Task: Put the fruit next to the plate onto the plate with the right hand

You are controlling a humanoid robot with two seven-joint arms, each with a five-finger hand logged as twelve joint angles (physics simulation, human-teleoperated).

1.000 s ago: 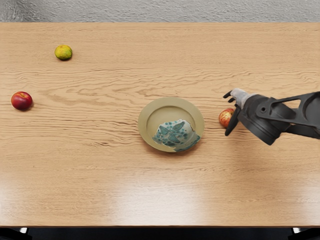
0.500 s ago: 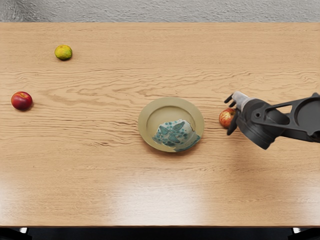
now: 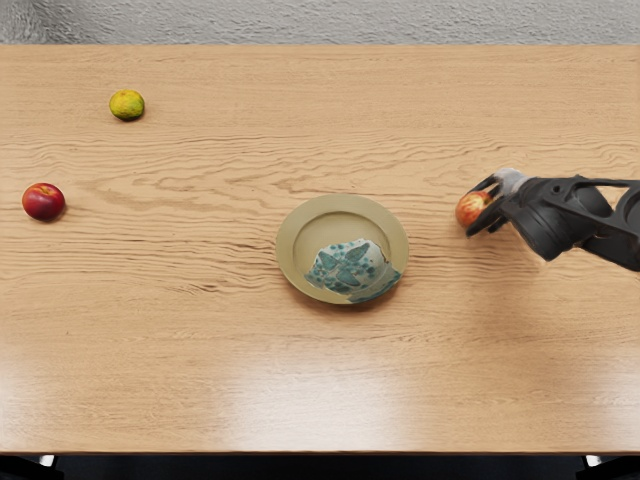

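Observation:
A small red-yellow apple (image 3: 470,208) sits in the fingers of my right hand (image 3: 487,206), whose arm enters from the right edge. The hand is shut on the apple, which is lifted off the wood, up and to the right of where it lay. An olive plate (image 3: 300,225) with a teal leaf pattern lies at the table's middle, well left of the hand. Part of the apple is hidden behind the dark fingers. My left arm does not show.
A red apple (image 3: 43,201) rests near the left edge. A green-orange citrus fruit (image 3: 127,104) lies at the far left back. The wooden table (image 3: 320,380) spreads wide in front of the plate.
The right hand closed around the small apple and carried it up and to the right, away from the plate's rim. The arm drew back toward the right edge.

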